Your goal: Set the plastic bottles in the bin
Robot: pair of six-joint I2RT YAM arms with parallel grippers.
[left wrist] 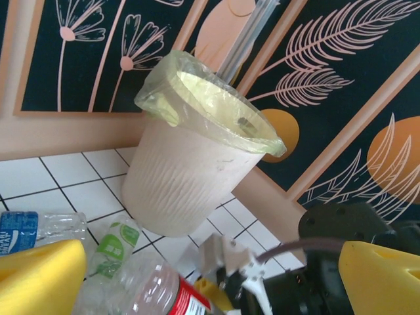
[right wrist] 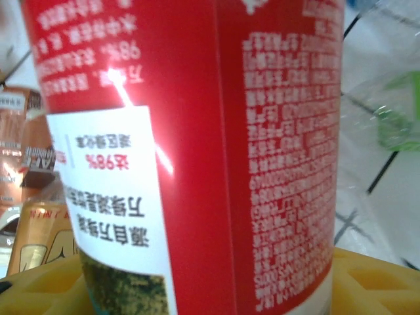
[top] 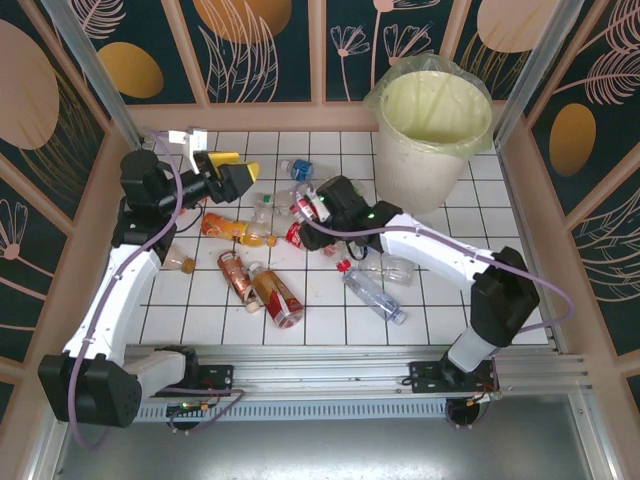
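Gripping red-label bottle [right wrist: 197,144] w/ R gripper [top: 314,206], mid frame. Spread wide & empty at L gripper [top: 238,171], upper left. Strewn over tiles [top: 450,300] centre-left w/ other bottles [top: 275,297]. Standing upright upper right w/ bin [top: 412,170].

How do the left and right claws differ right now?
The left claw is wide open and empty; the right claw grips a red-labelled plastic bottle. The left faces the cream bag-lined bin; the right sits over the bottle pile. Both have yellow fingers.
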